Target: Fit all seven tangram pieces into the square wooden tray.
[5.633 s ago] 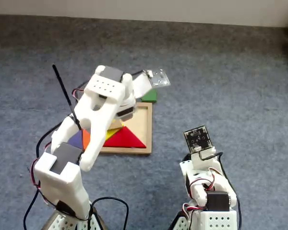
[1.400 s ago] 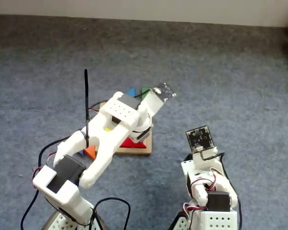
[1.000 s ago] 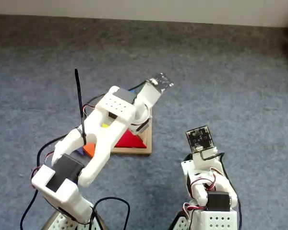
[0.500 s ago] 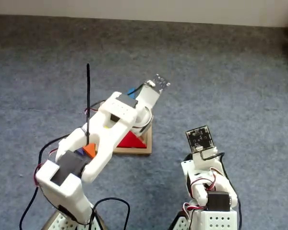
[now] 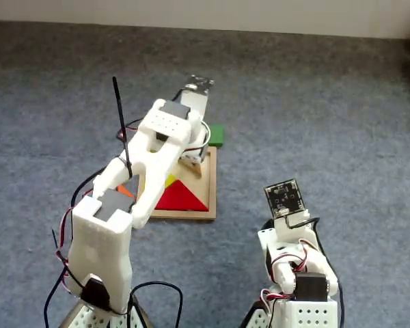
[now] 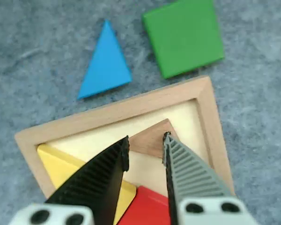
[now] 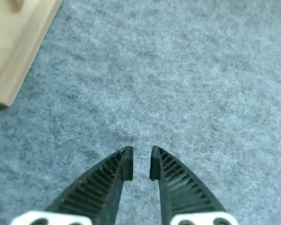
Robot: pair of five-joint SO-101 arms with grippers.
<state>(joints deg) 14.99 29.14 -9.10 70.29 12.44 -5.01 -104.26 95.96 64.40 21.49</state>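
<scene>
The square wooden tray (image 5: 211, 183) lies mid-table with a red triangle (image 5: 181, 196) and a yellow piece (image 5: 169, 180) inside; an orange piece (image 5: 126, 190) peeks out beside the left arm (image 5: 165, 126). In the left wrist view my left gripper (image 6: 145, 142) hangs open just above a brown triangle (image 6: 153, 143) lying in the tray (image 6: 112, 111) near its far corner. A blue triangle (image 6: 105, 64) and a green square (image 6: 183, 36) rest on the carpet beyond the rim. My right gripper (image 7: 139, 165) hovers over bare carpet, nearly shut and holding nothing.
Grey carpet covers the whole table. The green square (image 5: 216, 134) sits just past the tray's far right corner. The right arm (image 5: 294, 263) stays folded at the near right, with a corner of the tray (image 7: 18, 51) off to its side.
The left arm has swung its wrist from the tray's far right corner toward the far edge, uncovering the green square. The right arm has not moved.
</scene>
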